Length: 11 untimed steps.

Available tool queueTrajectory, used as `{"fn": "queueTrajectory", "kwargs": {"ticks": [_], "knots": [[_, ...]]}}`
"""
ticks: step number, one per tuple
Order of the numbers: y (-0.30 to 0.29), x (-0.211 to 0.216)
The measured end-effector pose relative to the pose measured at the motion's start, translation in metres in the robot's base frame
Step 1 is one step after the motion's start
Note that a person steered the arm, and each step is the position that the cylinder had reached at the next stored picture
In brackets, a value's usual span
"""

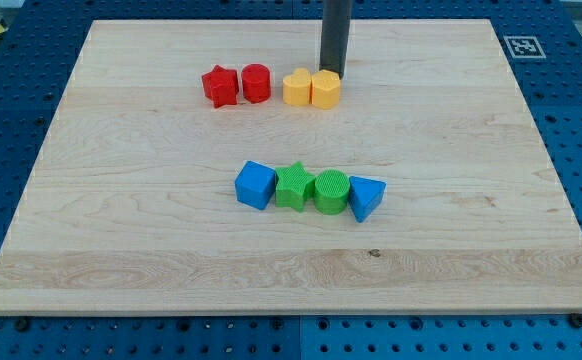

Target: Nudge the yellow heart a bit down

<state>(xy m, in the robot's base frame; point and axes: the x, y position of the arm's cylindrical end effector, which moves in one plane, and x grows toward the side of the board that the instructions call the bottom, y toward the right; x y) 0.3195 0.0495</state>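
Pale wood makes up the desk (121, 240), a light plank board lying on a blue perforated surface (11, 110). I carry no jaws at all, so nothing about spreading or pinching applies; I end in a straight dark rod, and my tip (332, 73) stands in the upper middle of the frame, right at the top edge of the yellow hexagonal block (325, 89), apparently touching it from behind. The yellow heart block (296, 88) sits directly to the view's left of that hexagon, the two pressed side by side, so the heart lies just left and slightly below my tip. Farther to the view's left, a small gap away, the red cylinder block (256, 82) and the red star block (220, 86) sit beside each other. Lower, near the centre of the frame, a second row runs from left to right: blue cube (255, 185), green star block (293, 186), green cylinder block (331, 192), blue triangular block (365, 196), each close against its neighbour.
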Motion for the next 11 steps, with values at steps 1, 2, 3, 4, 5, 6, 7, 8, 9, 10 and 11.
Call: {"fn": "queueTrajectory", "kwargs": {"ticks": [1,2,3,4,5,6,7,8,9,10,11], "knots": [[0.000,0.007],[0.000,-0.005],[-0.016,-0.030],[-0.040,-0.031],[-0.054,-0.030],[-0.057,-0.027],[-0.057,-0.025],[-0.057,-0.020],[-0.057,-0.012],[-0.057,-0.006],[-0.057,-0.002]]}}
